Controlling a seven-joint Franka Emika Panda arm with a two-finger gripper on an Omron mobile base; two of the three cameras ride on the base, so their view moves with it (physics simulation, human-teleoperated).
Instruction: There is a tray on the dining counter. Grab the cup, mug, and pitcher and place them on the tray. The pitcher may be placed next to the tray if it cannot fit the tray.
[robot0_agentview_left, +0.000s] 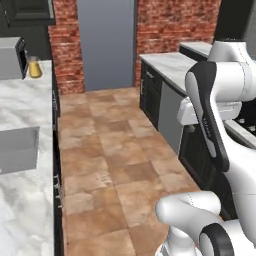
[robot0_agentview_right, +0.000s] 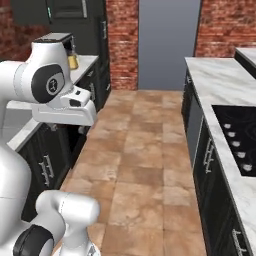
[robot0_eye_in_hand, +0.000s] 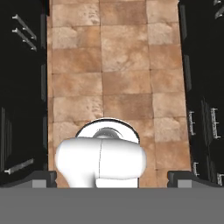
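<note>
A brick wall (robot0_agentview_left: 170, 22) closes the far end of the kitchen, split by a tall grey panel (robot0_agentview_left: 106, 42), perhaps a door. Brown stone tiles (robot0_agentview_left: 115, 160) cover the floor between two runs of dark cabinets (robot0_agentview_right: 205, 165). Both runs carry marble tops (robot0_agentview_left: 22, 210). A sink (robot0_agentview_left: 17, 149) sits in the left one, a black hob (robot0_agentview_right: 237, 137) in the right. A microwave (robot0_agentview_left: 11, 57) stands far left.

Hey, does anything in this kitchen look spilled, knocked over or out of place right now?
Nothing stands out. The pitcher stands upright on the marble counter beside the microwave, the tiled floor shows no spill, and the cabinet fronts look shut.
</note>
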